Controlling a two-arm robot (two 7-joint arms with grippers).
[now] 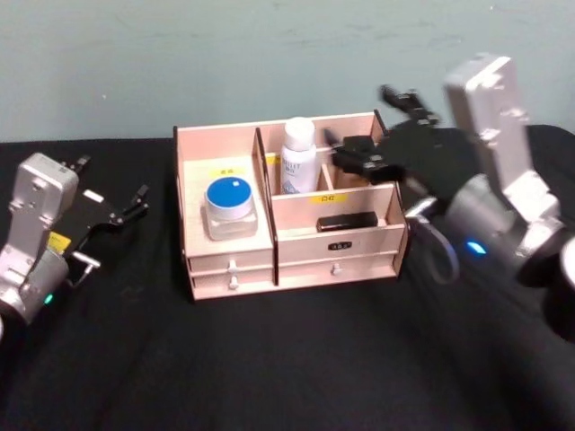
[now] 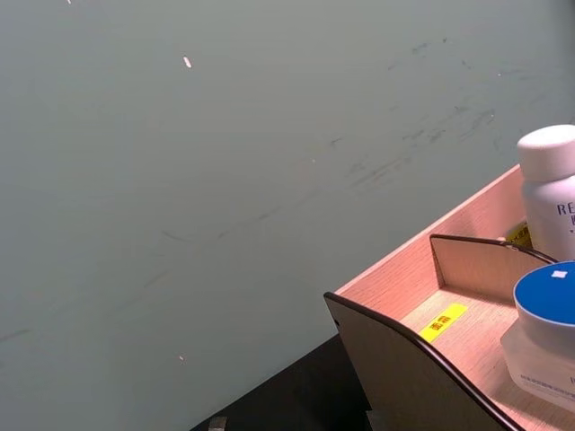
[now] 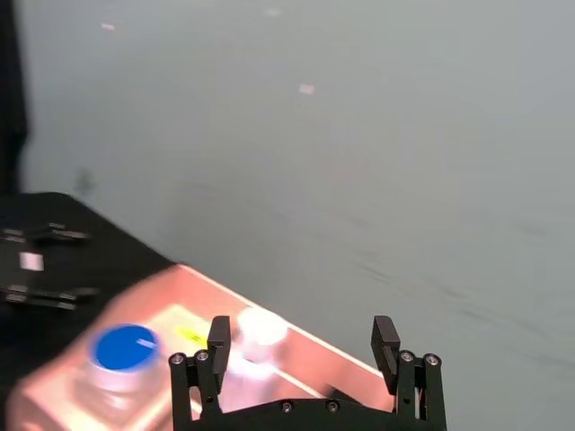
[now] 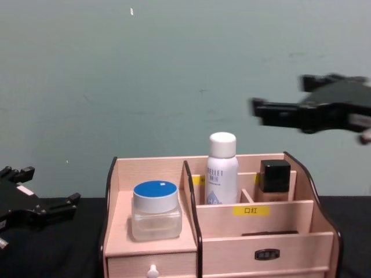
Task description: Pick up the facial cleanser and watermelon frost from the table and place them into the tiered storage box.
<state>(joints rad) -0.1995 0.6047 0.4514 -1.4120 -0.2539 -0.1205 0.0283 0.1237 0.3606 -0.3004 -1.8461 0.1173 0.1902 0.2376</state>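
Black cloth covers the surface (image 1: 269, 359) nearest the robot, and on it stands the tiered storage box (image 1: 296, 256), its small drawers facing forward. Its left compartment holds a clear jar with a blue lid (image 1: 230, 206); a white bottle with blue lettering (image 1: 297, 157), apparently the facial cleanser, stands upright in the tall middle compartment, and a small black-capped container (image 4: 273, 179), possibly the watermelon frost, sits in the rear right compartment, though its label cannot be read. A flat black item (image 1: 346, 221) lies in the lower front tier. The right tool (image 1: 355, 153) is moving fast past the box's rear right section, its fingers apart and holding nothing, clear of the bottle. The left tool (image 1: 117, 214) is parked low over the cloth to the left of the box, well apart from it, fingers spread and empty. Both task items look to be already inside the box, so the placing appears done or nearly so. Judged from here, the step in hand is a clean retreat: the right arm is already well above the box and swinging away, so its open fingers do not clip the tall bottle or the box's thin dividers.
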